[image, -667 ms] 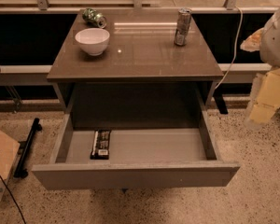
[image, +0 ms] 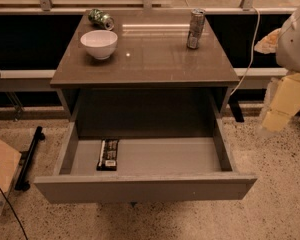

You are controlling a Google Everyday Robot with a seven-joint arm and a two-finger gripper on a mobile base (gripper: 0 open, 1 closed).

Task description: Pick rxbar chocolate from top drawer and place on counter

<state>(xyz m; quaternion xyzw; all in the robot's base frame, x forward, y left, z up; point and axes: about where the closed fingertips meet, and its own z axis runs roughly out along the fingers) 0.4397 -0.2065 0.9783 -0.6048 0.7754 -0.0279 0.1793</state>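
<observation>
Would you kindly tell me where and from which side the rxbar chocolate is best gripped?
The rxbar chocolate lies flat on the floor of the top drawer near the left wall, long axis front to back. Probably best to come straight down from above and pinch across its narrow width at mid-length. The hand hangs right of the counter, outside the drawer.

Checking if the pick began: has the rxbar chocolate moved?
No. The rxbar chocolate lies where it did, near the left wall of the top drawer; the gripper hangs right of the counter.
</observation>
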